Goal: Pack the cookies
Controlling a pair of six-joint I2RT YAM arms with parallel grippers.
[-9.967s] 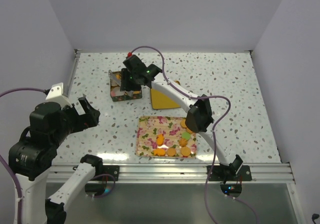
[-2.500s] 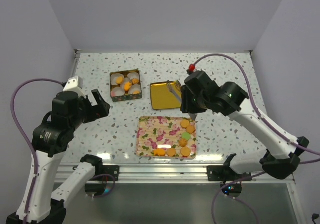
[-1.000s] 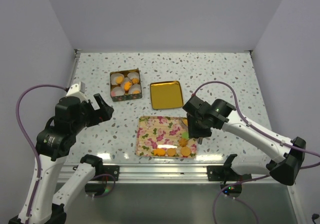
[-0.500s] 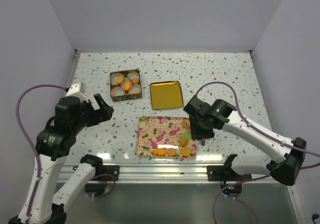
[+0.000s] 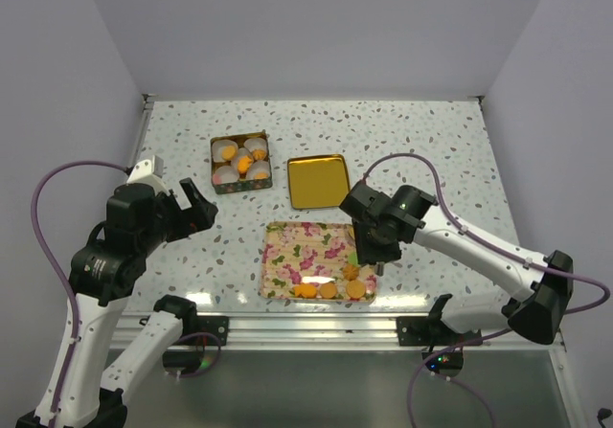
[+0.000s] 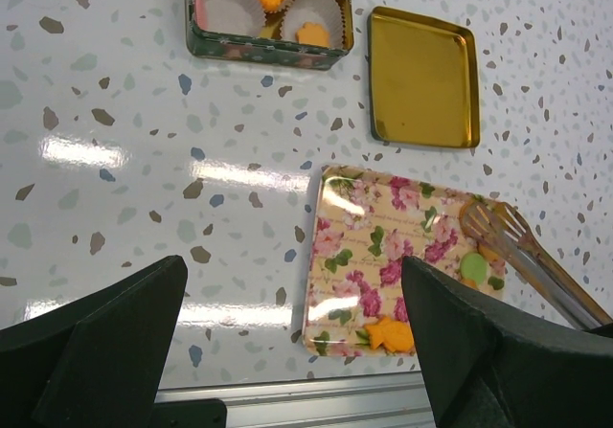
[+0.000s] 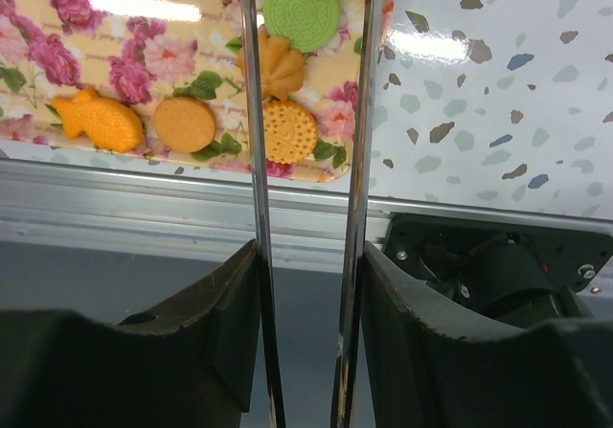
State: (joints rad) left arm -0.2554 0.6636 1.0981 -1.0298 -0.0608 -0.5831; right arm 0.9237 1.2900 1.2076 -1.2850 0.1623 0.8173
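The cookies (image 5: 330, 289) lie along the near and right edges of a floral tray (image 5: 297, 246). In the right wrist view I see a pale green cookie (image 7: 302, 10), a flower-shaped one (image 7: 271, 64), round ones (image 7: 290, 131) and a fish-shaped one (image 7: 99, 122). My right gripper (image 5: 371, 252) (image 7: 306, 256) is shut on metal tongs (image 7: 254, 112). The tongs' arms stand apart on either side of the green cookie, and their tips (image 6: 484, 222) are over the tray's right end. My left gripper (image 5: 187, 213) (image 6: 292, 265) is open and empty, above the table left of the tray.
A green tin (image 5: 240, 163) (image 6: 268, 11) with white paper cups, some holding cookies, stands at the back left. Its gold lid (image 5: 318, 180) (image 6: 423, 77) lies behind the tray. The table's metal front rail (image 7: 192, 222) runs just beyond the tray's near edge.
My right arm has moved far right and toward the front, with the tongs now over the tray's right end. The left arm has moved lower.
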